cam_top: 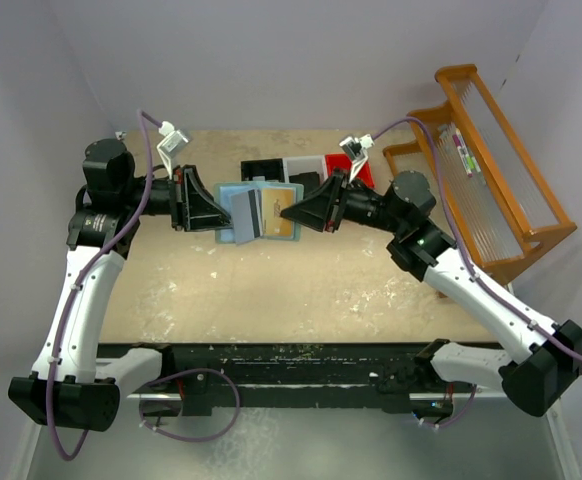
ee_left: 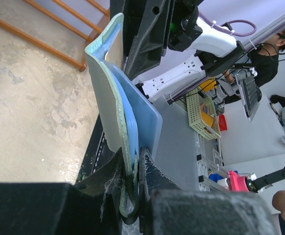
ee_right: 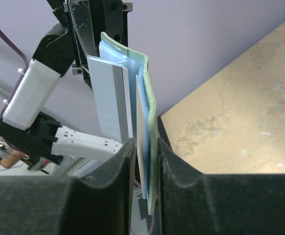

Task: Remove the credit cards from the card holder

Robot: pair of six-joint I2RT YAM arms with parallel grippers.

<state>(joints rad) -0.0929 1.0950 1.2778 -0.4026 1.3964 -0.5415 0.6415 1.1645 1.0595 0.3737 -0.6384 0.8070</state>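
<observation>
Top external view: my left gripper (cam_top: 214, 209) clamps the card holder (cam_top: 227, 191), right gripper (cam_top: 289, 212) straddles it, hold unclear; credit cards (cam_top: 246, 213) not yet out.

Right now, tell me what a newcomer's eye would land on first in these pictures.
The pale teal card holder hangs open over mid-table between the two arms: the left claw clamps one panel, the right claw straddles the other. A grey-white striped card and a tan-orange card show inside it. An orange wooden rack stands at the right.
</observation>
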